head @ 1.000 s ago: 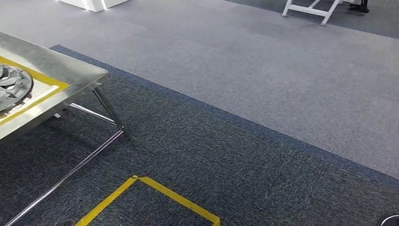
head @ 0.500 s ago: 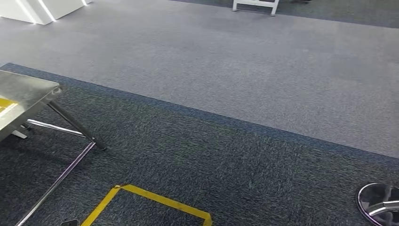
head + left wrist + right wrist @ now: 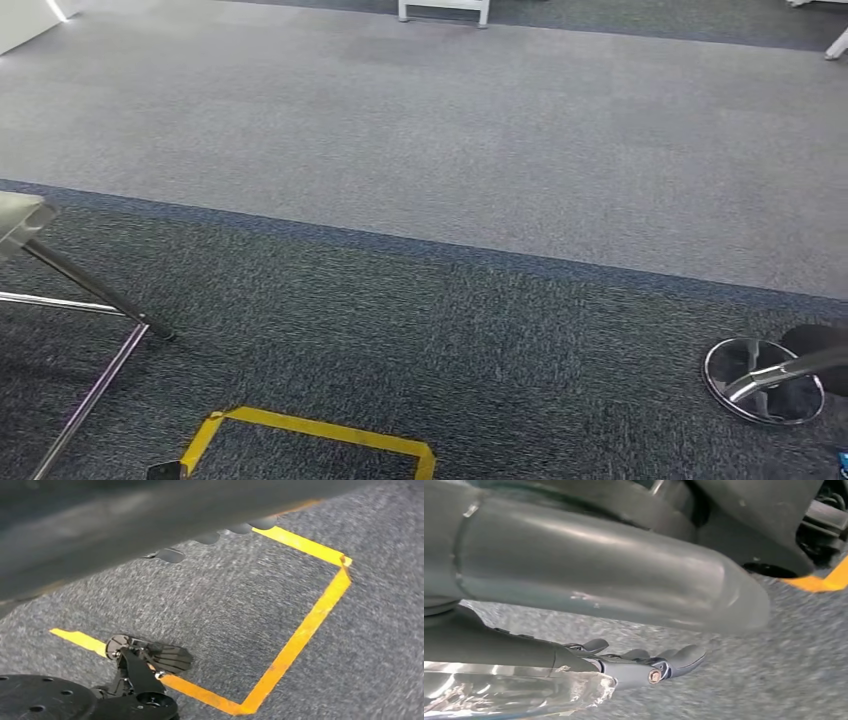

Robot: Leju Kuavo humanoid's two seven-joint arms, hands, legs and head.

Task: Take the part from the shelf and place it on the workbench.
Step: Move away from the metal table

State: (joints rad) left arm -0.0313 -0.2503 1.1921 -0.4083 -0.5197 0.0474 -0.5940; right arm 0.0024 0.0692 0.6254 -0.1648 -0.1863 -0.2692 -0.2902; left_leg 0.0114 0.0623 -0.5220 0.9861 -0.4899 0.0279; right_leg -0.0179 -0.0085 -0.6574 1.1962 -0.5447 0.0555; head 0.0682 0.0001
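How far the task had got was hard to judge: the workbench (image 3: pixel 18 218) corner lay off toward the left hand's side, and I could not tell where the part was. The right hand (image 3: pixel 644 667) hung with its fingers stretched out, holding nothing. The left hand (image 3: pixel 170 555) hung above yellow tape (image 3: pixel 300 630), too hidden to tell its state.

L hand (image 3: pixel 210 537): hangs over floor, fingertips only, state unclear | R hand (image 3: pixel 644 667): fingers out flat, holding nothing
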